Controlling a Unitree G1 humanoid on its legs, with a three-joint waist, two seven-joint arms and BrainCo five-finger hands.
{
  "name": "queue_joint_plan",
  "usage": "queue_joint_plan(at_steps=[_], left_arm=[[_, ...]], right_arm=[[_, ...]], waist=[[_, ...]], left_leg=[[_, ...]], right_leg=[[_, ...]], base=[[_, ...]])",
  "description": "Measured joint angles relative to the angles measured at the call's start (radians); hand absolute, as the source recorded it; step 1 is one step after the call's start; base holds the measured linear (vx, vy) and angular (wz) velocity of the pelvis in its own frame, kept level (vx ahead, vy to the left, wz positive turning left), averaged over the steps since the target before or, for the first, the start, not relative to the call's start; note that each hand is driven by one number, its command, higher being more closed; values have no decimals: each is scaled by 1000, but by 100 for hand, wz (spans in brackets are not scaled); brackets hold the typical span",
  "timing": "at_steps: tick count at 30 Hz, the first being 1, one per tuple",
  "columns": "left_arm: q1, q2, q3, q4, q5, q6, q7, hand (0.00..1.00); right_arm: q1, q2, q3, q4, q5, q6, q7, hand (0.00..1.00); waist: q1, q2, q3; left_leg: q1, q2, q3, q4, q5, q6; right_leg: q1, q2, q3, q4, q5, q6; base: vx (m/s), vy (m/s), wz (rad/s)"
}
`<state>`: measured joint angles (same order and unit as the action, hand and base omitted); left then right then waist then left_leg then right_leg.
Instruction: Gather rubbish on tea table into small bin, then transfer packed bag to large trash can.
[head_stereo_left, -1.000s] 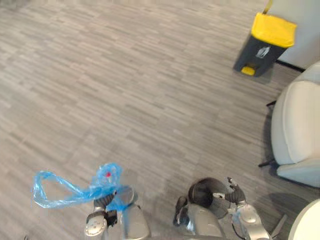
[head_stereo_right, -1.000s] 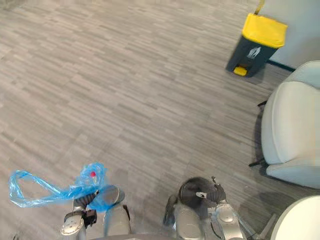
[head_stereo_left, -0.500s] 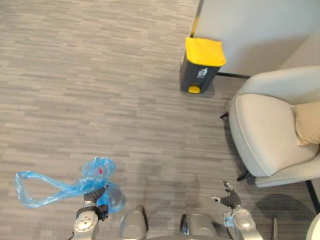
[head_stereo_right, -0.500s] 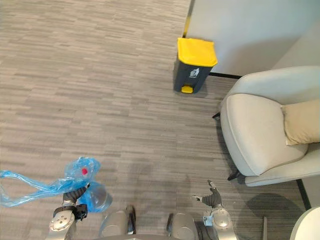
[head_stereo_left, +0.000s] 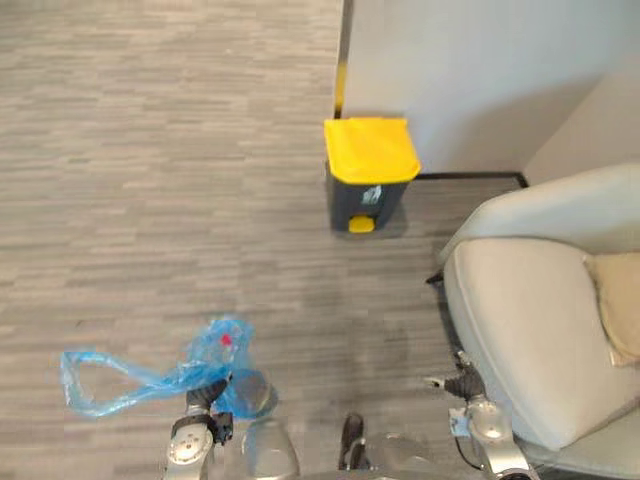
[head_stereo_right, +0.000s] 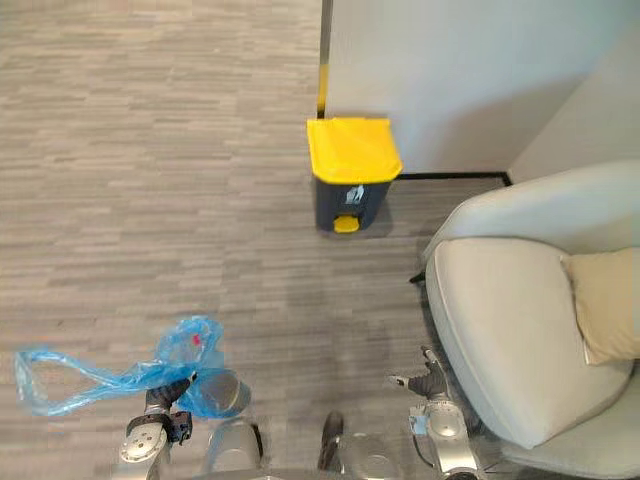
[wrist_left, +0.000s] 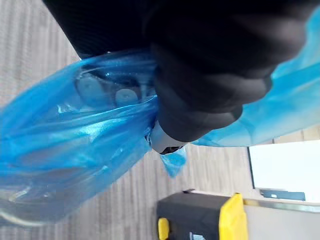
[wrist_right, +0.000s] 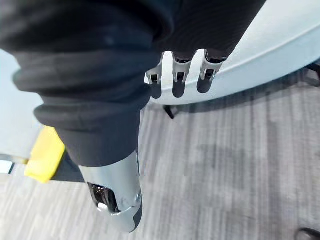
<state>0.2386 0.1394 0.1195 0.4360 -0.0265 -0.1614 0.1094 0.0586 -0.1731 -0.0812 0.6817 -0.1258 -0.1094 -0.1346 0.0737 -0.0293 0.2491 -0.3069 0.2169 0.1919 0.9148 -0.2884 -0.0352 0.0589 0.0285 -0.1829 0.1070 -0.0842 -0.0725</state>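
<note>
A blue plastic bag (head_stereo_left: 214, 362) with rubbish inside, a red bit showing through it, hangs over the floor from my left hand (head_stereo_left: 202, 393), which is shut on its gathered neck. A loose loop of the bag (head_stereo_left: 92, 384) trails off to the left. In the left wrist view the blue film (wrist_left: 75, 145) bunches against my left hand (wrist_left: 200, 90). The large dark trash can with a closed yellow lid (head_stereo_left: 369, 150) stands ahead against a white wall. My right hand (head_stereo_right: 432, 380) hangs open and holds nothing, its fingers (wrist_right: 180, 75) straight beside the armchair.
A pale grey armchair (head_stereo_left: 520, 330) with a beige cushion (head_stereo_right: 603, 305) stands close on the right, by my right hand. A white wall (head_stereo_left: 470, 70) with a dark corner strip rises behind the can. Grey plank floor (head_stereo_left: 150, 180) spreads to the left and ahead.
The camera has swung right and moved forward, so the trash can now sits near the middle and larger. The bag stays in my left hand; my right hand stays low and open.
</note>
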Motion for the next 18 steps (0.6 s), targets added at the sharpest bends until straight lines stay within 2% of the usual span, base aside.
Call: queue_joint_plan(at_steps=[1,2,3,4,5,6,7,8,9,10,11,12,13,14,15,16,17,18], left_arm=[[0,-4,0,-2,0,0,0,100],[-3,-8,2,-3,-1,0,0,100],[-1,-20,7,-4,-1,0,1,100],[17,-25,12,-4,-1,0,2,100],[17,-25,17,-6,-1,0,3,100],[16,-22,31,-18,0,0,3,100],[15,-25,34,-37,0,1,3,100],[17,-26,34,-44,0,0,3,100],[21,-20,35,-46,0,1,5,100],[25,-10,34,-46,0,4,5,100],[26,5,29,-46,0,9,6,100],[29,20,24,-48,0,10,9,100],[46,27,25,-62,0,10,22,100],[46,34,26,-67,0,10,26,100],[48,41,28,-69,-1,11,27,100],[49,43,28,-69,-1,11,27,100],[46,43,28,-69,-1,11,27,100],[37,41,32,-65,-1,11,27,100]], right_arm=[[-13,-7,0,2,0,0,-3,0],[-27,-8,-4,3,1,0,-6,0],[-28,-7,-16,8,1,1,-15,0],[-26,-2,-24,23,2,3,-20,0],[-20,10,-24,29,1,4,-20,0],[-3,20,-23,29,1,1,-20,0],[-2,20,-23,30,-1,1,-20,0],[-4,21,-23,30,-1,1,-20,0],[-6,31,-21,31,-1,1,-20,0],[-6,41,-19,36,-1,1,-19,0],[-5,52,-18,43,-1,3,-18,0],[12,57,-15,41,-2,3,-17,0],[21,57,4,40,-2,3,-17,0],[22,58,7,39,-2,3,-17,0],[21,58,7,37,-2,2,-18,0],[19,57,8,37,-2,2,-18,0],[18,58,7,37,-2,2,-18,0],[16,55,5,42,-2,3,-17,0]], waist=[[11,4,2],[21,16,8],[28,27,9],[44,34,10],[50,10,3],[47,-29,-17],[48,-48,-23],[48,-48,-23],[47,-48,-22],[45,-51,-15],[40,-49,-10],[34,-43,-7],[14,-48,-10],[11,-51,-11],[9,-51,-11],[3,-50,-12],[-6,-49,-11],[-3,-41,-5]], left_leg=[[-54,-37,-29,-172,10,-12],[-73,-54,-52,-300,29,-29],[-74,-68,-73,-501,88,-55],[-48,-68,-78,-570,236,-38],[-40,-90,-69,-557,242,-1],[-52,-122,-54,-522,197,37],[-53,-136,-37,-477,141,55],[-44,-136,-32,-449,106,65],[-14,-134,-17,-424,59,75],[31,-136,-5,-416,29,81],[86,-141,-5,-415,3,89],[143,-148,-9,-423,-27,108],[200,-149,-12,-439,-55,114],[218,-150,-13,-448,-63,113],[249,-150,-22,-461,-80,104],[261,-149,-29,-466,-88,102],[282,-150,-40,-482,-102,97],[315,-149,-55,-497,-111,84]], right_leg=[[16,-5,26,-14,-19,29],[30,-5,42,-20,-29,37],[51,-5,60,-24,-52,63],[77,-5,90,-18,-92,85],[85,-23,103,-4,-117,96],[70,-65,105,44,-152,127],[34,-94,107,153,-186,167],[-1,-102,110,252,-190,177],[-70,-119,120,451,-170,249],[-131,-139,133,625,-126,347],[-177,-155,125,783,-112,345],[-217,-173,98,889,-123,306],[-257,-181,53,902,-144,252],[-277,-183,35,889,-151,238],[-322,-183,-11,825,-169,206],[-346,-182,-35,769,-176,193],[-382,-179,-64,609,-174,185],[-402,-156,-75,427,-137,169]], base=[[458,154,-84],[435,227,-76],[436,289,-74],[447,299,-71],[481,273,-47],[512,210,-21],[511,193,-16],[482,204,-28],[550,251,-32],[546,237,-22],[564,181,-2],[477,85,21],[482,62,21],[488,15,18],[394,-4,10],[502,-19,30],[518,-37,40],[663,-62,48]])
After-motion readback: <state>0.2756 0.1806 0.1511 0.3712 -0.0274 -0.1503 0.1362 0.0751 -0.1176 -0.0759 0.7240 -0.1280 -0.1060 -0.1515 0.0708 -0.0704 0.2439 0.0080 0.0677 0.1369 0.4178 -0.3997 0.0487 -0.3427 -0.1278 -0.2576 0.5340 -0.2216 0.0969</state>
